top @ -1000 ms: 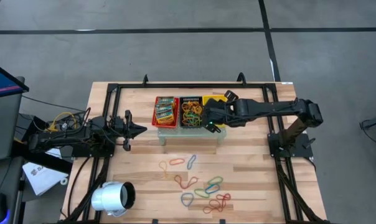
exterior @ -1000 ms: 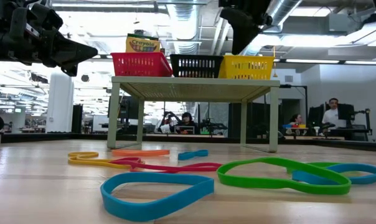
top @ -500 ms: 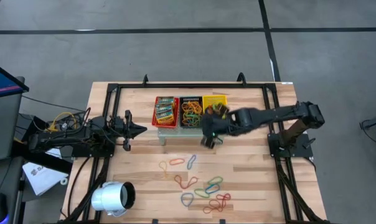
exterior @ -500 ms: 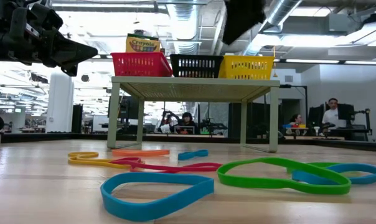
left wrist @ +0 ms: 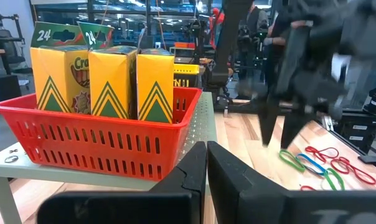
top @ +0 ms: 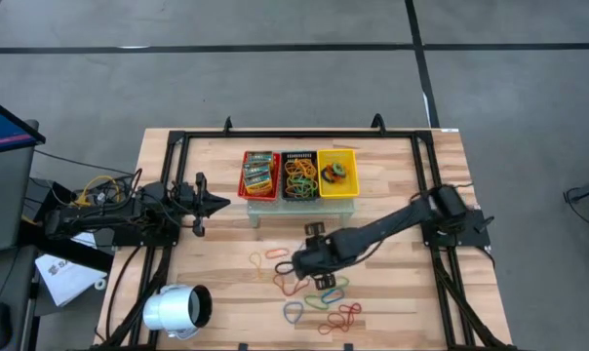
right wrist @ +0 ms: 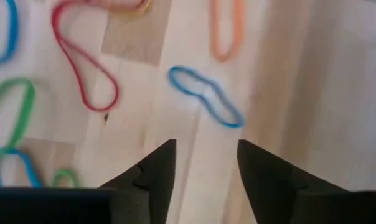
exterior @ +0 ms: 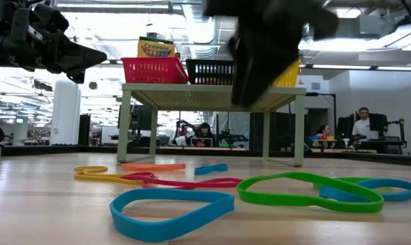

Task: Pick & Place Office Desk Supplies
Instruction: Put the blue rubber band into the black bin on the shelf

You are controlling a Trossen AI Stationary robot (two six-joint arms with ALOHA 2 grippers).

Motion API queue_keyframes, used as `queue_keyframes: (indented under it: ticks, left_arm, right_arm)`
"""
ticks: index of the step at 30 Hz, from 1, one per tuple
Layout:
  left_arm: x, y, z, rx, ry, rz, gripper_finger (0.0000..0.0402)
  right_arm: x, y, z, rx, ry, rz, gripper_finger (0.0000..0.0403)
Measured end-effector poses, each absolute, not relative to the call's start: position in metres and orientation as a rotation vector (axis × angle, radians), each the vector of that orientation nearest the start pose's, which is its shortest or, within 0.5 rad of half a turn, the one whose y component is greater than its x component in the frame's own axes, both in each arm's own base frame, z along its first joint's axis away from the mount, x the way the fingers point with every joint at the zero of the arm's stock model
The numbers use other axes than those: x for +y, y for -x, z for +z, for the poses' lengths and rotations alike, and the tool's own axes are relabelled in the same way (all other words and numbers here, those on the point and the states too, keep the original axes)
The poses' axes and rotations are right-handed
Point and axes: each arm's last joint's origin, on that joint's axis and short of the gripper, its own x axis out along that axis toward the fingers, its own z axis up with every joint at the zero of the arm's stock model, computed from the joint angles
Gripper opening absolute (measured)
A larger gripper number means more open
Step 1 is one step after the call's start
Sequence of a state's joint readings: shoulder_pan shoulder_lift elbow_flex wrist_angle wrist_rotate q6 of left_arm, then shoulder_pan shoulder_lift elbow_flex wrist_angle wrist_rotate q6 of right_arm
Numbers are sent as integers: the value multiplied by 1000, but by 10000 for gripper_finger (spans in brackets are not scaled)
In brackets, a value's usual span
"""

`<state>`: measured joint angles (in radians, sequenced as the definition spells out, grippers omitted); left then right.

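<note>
Right end effector [top: 302, 261], fingers parted and holding nothing, poised above the loose rubber bands on the desk [top: 392, 292]. A small blue band [right wrist: 205, 96] lies just ahead of its tips, an orange band [right wrist: 226, 28] beyond it. Good practice here: centre the fingers over one strand, descend to the wood, then pinch. Left end effector [top: 213, 205], pinched shut and empty, waits well apart.

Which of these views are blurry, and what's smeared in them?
Low view: the right claw is a dark smear against bright ceiling lights, while the blue band up front stays crisp. Right wrist view: the bands, like the blue loop, are softly streaked. High view: the right arm is blurred, the rest sharp.
</note>
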<state>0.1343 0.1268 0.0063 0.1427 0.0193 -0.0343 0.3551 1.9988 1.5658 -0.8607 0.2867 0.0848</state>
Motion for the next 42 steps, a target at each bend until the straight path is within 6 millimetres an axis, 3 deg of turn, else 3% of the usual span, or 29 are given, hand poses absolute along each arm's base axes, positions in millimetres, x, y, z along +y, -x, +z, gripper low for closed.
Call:
queue_keyframes:
  ticks: [4,6,16,22,27,38,42]
  left_arm:
    - [14,-104,169,-24,32,115,8]
    - [14,-104,169,-24,32,114,8]
    - [14,-104,169,-24,32,115,8]
    - [14,-104,169,-24,33,115,8]
    - [14,-104,169,-24,32,115,8]
    - [14,-104,169,-21,33,115,8]
    - [14,-105,168,-9,34,114,8]
  right_arm:
    - [128,-391,173,1307,344,48,195]
    - [123,-395,168,1333,349,44,209]
    - [106,-415,180,1277,374,195,230]
    - [106,-419,182,1218,503,308,230]
    - [106,-424,183,1165,512,335,230]
    - [112,-431,161,1161,614,395,230]
    - [113,-430,162,1155,668,445,230]
